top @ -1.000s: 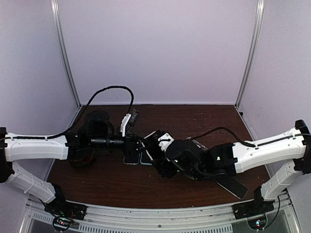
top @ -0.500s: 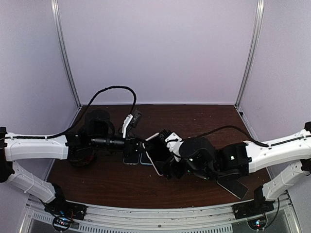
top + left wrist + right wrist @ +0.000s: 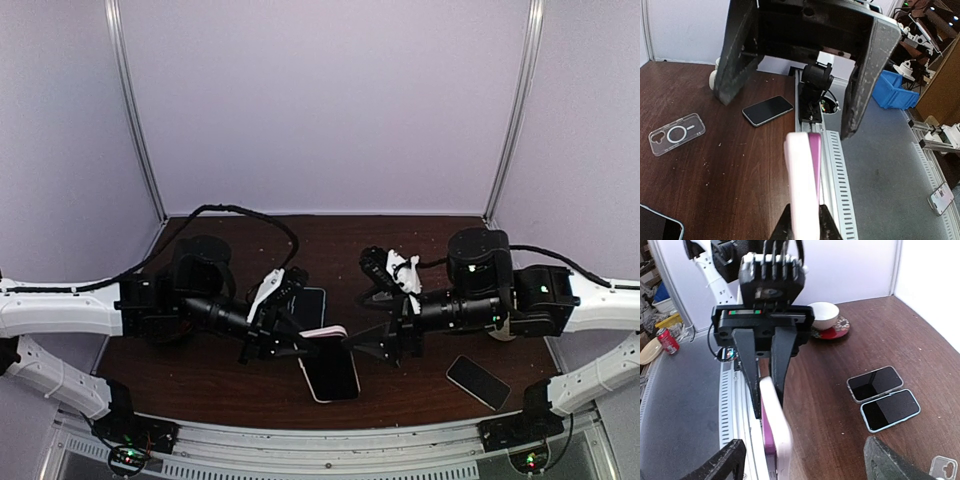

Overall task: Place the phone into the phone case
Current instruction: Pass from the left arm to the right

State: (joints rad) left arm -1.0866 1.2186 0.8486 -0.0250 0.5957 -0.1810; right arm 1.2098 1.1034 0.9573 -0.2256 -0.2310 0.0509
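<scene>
My left gripper [image 3: 300, 347] is shut on the end of a pink phone sitting in a white case [image 3: 328, 370] and holds it near the table's front middle. In the left wrist view the phone in its case [image 3: 802, 180] stands edge-on between my fingertips [image 3: 802, 226]. My right gripper [image 3: 374, 310] is open and empty, just right of the phone and facing it. In the right wrist view the left gripper [image 3: 766, 385] clamps the cased phone [image 3: 778, 432], which lies between my own spread jaws [image 3: 805, 465].
Two dark phones [image 3: 875, 382] [image 3: 890, 410] lie side by side at mid-table. Another black phone [image 3: 478, 381] lies front right. A clear case [image 3: 676, 134] lies on the wood. A white bowl on a saucer [image 3: 823, 315] stands at the left.
The right gripper has let go of the cased phone, opened and drawn back to the right. The left gripper now holds the phone and has carried it towards the front of the table.
</scene>
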